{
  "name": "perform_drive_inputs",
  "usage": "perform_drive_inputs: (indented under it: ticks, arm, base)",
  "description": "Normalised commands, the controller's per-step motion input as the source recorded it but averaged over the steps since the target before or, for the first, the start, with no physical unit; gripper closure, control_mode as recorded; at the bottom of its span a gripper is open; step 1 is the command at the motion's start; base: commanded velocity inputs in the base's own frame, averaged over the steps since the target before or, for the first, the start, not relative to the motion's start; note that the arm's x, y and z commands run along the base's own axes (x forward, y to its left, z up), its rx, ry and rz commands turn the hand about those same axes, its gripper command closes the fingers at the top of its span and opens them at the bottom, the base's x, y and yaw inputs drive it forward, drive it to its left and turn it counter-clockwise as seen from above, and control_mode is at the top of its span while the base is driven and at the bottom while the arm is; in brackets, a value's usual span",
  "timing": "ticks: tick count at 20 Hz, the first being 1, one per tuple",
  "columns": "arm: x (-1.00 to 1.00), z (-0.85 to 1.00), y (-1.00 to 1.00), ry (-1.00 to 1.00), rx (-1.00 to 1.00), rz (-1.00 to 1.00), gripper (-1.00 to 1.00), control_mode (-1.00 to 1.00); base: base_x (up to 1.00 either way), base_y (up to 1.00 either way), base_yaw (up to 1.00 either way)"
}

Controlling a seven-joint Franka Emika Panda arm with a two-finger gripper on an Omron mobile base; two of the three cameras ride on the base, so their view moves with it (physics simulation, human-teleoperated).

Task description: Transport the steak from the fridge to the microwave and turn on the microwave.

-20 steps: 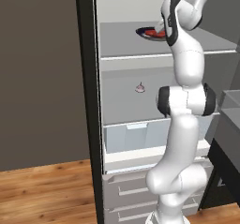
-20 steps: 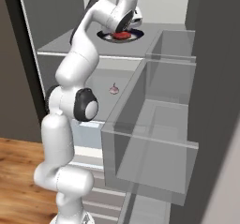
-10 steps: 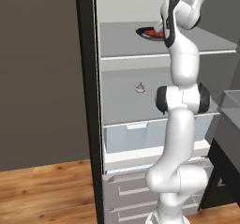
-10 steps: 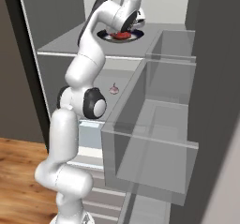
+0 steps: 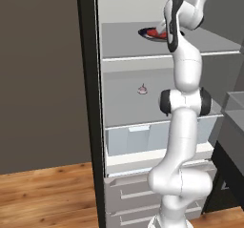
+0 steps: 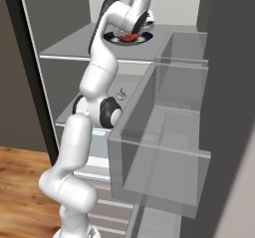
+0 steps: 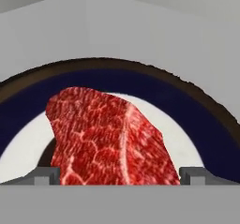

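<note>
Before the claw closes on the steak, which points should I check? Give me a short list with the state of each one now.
1. Fridge door open, top shelf free to reach: ok.
2. Steak lies on the plate: ok.
3. Claw open: ok, one finger stands at each side of the steak.
4. Steak centred between the fingers: ok in the hand view, roughly in the middle.
5. Claw low enough to grip the meat and not the plate: cannot tell, the height over the plate is unclear.
6. Small item on the lower shelf away from the arm: ok.
</note>
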Motion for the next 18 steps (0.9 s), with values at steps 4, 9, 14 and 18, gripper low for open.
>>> perform_drive_inputs:
  ticks: [4, 9, 14, 18]
  arm:
    - [0.12, 0.00, 0.00, 0.11, 0.02, 0.06, -1.00, -1.00]
    - [0.09, 0.00, 0.00, 0.08, 0.03, 0.08, -1.00, -1.00]
    - [0.14, 0.02, 0.00, 0.02, 0.04, 0.10, -1.00, -1.00]
    - [0.18, 0.10, 0.00, 0.00, 0.05, 0.11, -1.00, -1.00]
  base:
    - [0.00, 0.00, 0.00]
    - [0.00, 0.00, 0.00]
    - [0.00, 0.00, 0.00]
    - [0.00, 0.00, 0.00]
